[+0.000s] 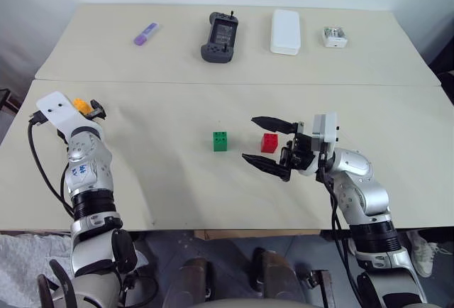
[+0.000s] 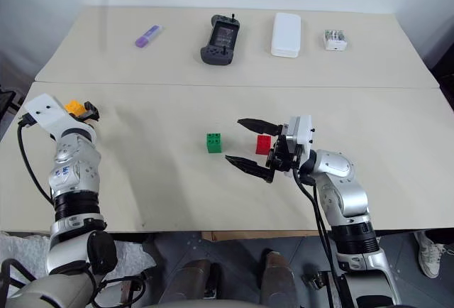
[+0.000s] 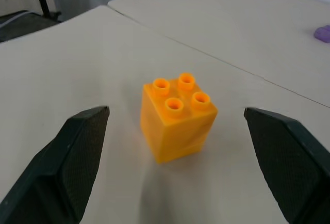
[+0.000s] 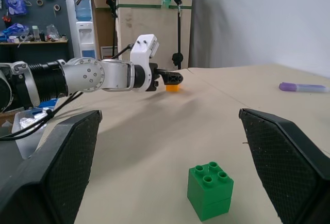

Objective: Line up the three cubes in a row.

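Black fingers of the right hand (image 1: 268, 142) stand spread wide and grasp nothing, low over the beige worktop (image 1: 163, 187); the red cube (image 1: 269, 143) sits beneath the hand, untouched. Just to its left, apart from it, is the green cube (image 1: 220, 140). Well off at the worktop's left edge, the left hand (image 3: 175, 146) is also released, the orange-yellow cube (image 3: 177, 116) upright between its fingers, studs up. Farther back lie a purple marker (image 1: 145, 33), a dark handheld controller (image 1: 220, 37), a white box (image 1: 285, 32) and a small white device (image 1: 335, 36). No writing is legible.
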You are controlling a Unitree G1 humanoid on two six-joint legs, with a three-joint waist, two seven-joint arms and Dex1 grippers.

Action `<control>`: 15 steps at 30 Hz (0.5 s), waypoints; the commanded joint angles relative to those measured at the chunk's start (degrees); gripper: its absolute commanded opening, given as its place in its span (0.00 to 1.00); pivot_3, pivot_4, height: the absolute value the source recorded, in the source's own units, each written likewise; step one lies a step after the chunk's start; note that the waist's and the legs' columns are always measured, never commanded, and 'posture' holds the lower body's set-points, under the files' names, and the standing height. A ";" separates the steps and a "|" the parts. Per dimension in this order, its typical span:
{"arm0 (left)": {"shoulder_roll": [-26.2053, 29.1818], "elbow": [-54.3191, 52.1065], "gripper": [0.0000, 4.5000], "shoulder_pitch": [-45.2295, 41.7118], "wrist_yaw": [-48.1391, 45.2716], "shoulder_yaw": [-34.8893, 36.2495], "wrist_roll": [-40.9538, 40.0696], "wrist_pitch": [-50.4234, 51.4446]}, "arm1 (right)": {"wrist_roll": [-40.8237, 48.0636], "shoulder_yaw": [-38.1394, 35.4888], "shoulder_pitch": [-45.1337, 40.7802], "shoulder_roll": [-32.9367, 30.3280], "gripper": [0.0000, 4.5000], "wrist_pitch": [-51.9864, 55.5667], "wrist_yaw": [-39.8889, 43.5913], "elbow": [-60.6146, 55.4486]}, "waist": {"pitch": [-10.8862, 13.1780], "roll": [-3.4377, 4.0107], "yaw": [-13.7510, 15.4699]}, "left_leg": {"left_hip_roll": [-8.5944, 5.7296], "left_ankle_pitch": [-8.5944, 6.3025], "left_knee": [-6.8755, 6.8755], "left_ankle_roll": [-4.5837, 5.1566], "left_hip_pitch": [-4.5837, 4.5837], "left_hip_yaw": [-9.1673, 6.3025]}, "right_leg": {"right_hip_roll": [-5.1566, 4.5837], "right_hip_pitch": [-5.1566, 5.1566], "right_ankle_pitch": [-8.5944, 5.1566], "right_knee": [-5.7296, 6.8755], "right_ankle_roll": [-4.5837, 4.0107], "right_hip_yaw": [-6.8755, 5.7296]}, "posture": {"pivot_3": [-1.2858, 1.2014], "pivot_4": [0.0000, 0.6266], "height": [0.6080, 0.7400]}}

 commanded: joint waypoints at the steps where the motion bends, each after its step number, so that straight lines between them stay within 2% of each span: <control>1: 2.24 5.85 0.99 -3.22 -0.24 -0.25 0.89 -3.89 | 0.80 -0.48 -0.12 0.54 1.00 -0.29 -0.44 -2.52 | 0.00 0.00 -0.02 | -0.01 0.00 0.00 0.00 0.00 0.00 | 0.00 0.00 0.00 0.00 0.00 0.00 | 0.52 0.24 1.00; 10: 4.61 17.37 0.99 -8.70 -0.80 -1.56 1.02 -9.03 | 1.06 -0.16 -0.39 0.90 1.00 0.44 -0.56 -2.46 | 0.00 0.00 -0.18 | -0.11 0.00 0.00 0.00 0.00 0.01 | 0.00 -0.01 0.00 0.00 0.00 -0.01 | 0.52 0.24 1.00; 13: 4.66 18.36 0.86 -9.03 -0.59 -2.20 1.20 -9.34 | 1.09 -0.15 -0.06 1.11 1.00 0.54 -0.68 -2.65 | 0.00 0.00 -0.19 | -0.12 0.00 -0.01 0.00 0.00 0.01 | 0.01 -0.01 0.00 0.00 0.00 -0.01 | 0.52 0.24 1.00; 15: 4.58 17.74 0.72 -8.52 -0.25 -2.51 1.11 -8.99 | 1.02 -0.17 0.09 1.23 1.00 0.50 -0.75 -2.70 | 0.00 0.00 -0.18 | -0.12 0.00 0.00 0.00 0.00 0.01 | 0.00 -0.01 0.00 0.01 0.00 -0.01 | 0.52 0.24 1.00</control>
